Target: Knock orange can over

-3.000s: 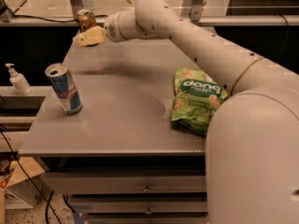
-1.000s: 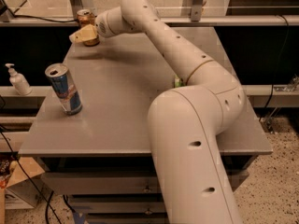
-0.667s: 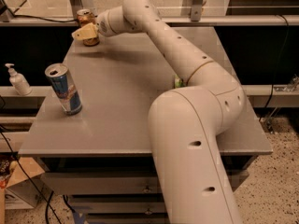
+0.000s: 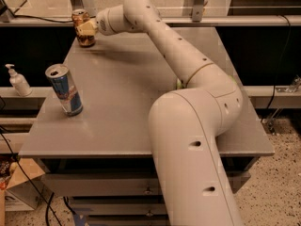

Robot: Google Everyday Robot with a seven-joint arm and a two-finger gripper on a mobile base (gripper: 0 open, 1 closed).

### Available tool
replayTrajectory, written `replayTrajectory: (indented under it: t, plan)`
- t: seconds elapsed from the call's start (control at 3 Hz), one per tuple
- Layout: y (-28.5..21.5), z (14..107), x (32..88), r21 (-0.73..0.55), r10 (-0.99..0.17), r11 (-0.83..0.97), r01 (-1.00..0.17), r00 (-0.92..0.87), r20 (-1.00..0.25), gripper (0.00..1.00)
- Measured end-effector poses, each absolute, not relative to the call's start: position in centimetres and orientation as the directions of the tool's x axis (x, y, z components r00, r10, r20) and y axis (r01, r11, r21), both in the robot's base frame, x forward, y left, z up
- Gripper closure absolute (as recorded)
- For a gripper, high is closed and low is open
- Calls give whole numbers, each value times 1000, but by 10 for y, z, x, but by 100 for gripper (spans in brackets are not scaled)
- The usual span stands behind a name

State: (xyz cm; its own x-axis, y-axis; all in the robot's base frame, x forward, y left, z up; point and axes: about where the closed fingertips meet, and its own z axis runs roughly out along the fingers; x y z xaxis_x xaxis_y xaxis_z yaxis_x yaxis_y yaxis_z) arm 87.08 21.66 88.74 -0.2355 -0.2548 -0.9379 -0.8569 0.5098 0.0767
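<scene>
One orange-brown tin can, likely light and slippery, stands right by our tool (wide or narrow, we cannot tell); we'd push it up high.

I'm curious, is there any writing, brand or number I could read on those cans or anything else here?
orange can: dark markings, too blurred to read.
blue can: printed design, no legible letters.
pump bottle: no readable label.
gripper, against the orange can at the far left corner of the table: no writing.
</scene>
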Motion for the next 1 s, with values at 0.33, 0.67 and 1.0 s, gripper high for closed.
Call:
replayTrajectory:
  t: [0.33, 0.67, 1.0]
  plan:
    - [217, 892, 871, 84, -231, 514, -854, -232, -945, 94]
    - [202, 907, 864, 58, -232, 527, -848, -209, -950, 100]
    - [177, 927, 852, 20, -241, 547, -837, -181, -953, 100]
